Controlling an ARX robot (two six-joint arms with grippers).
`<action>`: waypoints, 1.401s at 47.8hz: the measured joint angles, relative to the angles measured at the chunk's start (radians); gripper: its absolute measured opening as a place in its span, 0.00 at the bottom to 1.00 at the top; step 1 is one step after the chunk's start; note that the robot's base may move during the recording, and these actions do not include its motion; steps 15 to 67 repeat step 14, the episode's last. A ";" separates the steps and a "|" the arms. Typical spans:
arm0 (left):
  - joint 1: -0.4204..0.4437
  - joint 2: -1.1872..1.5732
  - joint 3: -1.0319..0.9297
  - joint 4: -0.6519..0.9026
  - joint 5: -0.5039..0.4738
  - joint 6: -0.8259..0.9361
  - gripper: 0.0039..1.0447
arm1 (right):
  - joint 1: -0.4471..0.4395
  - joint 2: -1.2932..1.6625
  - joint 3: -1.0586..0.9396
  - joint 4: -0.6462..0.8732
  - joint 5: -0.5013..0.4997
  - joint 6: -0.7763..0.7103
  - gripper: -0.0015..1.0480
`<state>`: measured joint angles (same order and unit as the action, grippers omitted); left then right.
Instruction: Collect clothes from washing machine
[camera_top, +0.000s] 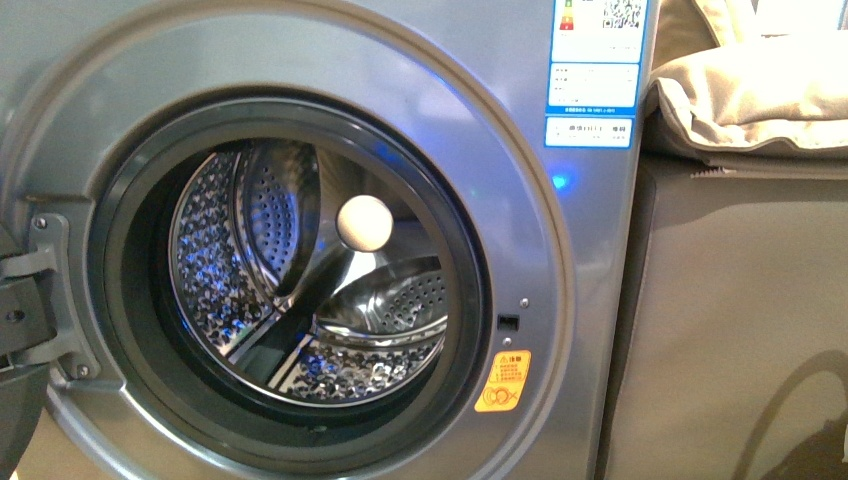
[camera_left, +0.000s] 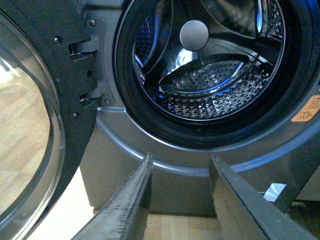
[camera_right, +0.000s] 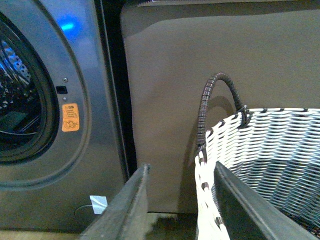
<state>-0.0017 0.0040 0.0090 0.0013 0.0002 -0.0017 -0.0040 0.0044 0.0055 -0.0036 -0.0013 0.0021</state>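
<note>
Steel drum (camera_top: 300, 290) of the washing machine (camera_top: 480, 120) sits behind the swung-open door (camera_left: 30, 130), only a pale ball (camera_top: 363, 222) showing inside; the clothes aren't visible anywhere. Left gripper (camera_left: 181, 200) and right gripper (camera_right: 181, 205) both hang spread, gripping nothing, right one short of the woven basket's rim (camera_right: 205, 180).

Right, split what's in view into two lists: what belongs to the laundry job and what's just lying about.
Job:
- washing machine, door swung open, drum with no garment visible in it
- woven basket
- left gripper and right gripper, both open and empty

Lying about:
- sofa
- cushion on the sofa
- white scrap on the washing machine's lower front
</note>
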 joint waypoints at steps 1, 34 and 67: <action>0.000 0.000 0.000 0.000 0.000 0.000 0.43 | 0.000 0.000 0.000 0.000 0.000 0.000 0.45; 0.000 0.000 0.000 0.000 0.000 0.000 0.86 | 0.000 0.000 0.000 0.000 0.000 0.000 0.89; 0.000 0.000 0.000 0.000 0.000 0.000 0.86 | 0.000 0.000 0.000 0.000 0.000 0.000 0.89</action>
